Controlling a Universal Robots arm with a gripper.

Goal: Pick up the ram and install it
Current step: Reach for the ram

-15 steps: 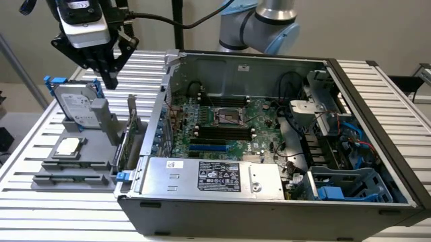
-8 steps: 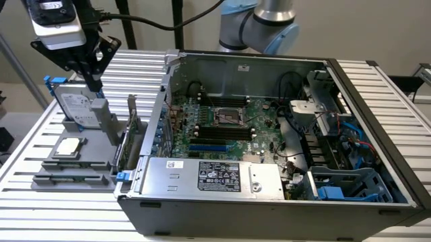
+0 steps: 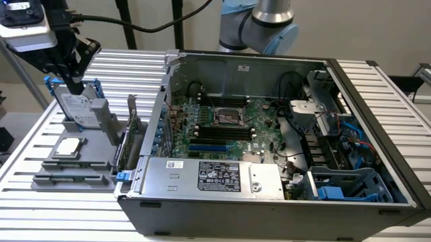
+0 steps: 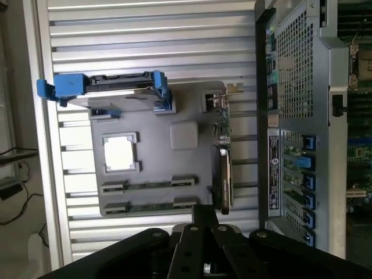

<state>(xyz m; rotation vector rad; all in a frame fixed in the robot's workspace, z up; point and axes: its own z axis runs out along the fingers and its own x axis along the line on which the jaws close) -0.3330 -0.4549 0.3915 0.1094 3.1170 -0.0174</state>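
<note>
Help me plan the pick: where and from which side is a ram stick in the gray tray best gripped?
Grip the ram mid-length on its upper long edge, coming straight down, jaws on its two flat faces. It seems to stand on edge in a groove of the gray tray, blocks at both ends, so likely only that edge is free.

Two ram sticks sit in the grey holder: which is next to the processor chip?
The ram stick in the slot directly beside the processor chip; the other ram stick sits one slot farther, at the edge of the holder.
</note>
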